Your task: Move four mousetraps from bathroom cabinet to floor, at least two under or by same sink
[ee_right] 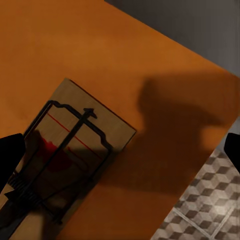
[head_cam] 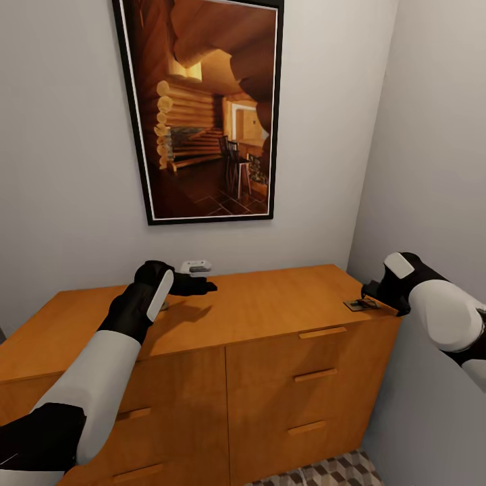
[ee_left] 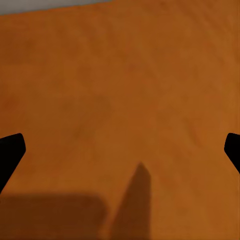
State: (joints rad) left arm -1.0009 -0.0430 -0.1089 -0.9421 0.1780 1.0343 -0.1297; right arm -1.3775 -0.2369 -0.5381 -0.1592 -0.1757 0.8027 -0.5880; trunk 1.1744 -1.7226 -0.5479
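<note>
Wooden and flat, one mousetrap (ee_right: 62, 162) lies right out at the front right corner of the cabinet (head_cam: 256, 304) top, dark wire frame and red mark facing up, and in the right wrist view you can see the patterned bathroom floor (ee_right: 200, 210) dropping away just past that edge. That's the danger, I'd say: come in a touch off-centre and a fingertip nudges the board sideways, and off the corner it slides, landing wherever it likes instead of by the sink; pinching the wire rather than the board could also let it twist loose. The right gripper (head_cam: 370, 291) sits off to the right of the trap, jaws spread wide, both tips at the far edges of its camera with nothing between them but the board below, forearm angled in from the right with the wrist bent down toward the corner. Across the top, the left gripper (head_cam: 202, 286) hovers low near the back wall, close to a small white gadget (head_cam: 196, 267), jaws parted and empty, arm stretched forward over bare wood.
</note>
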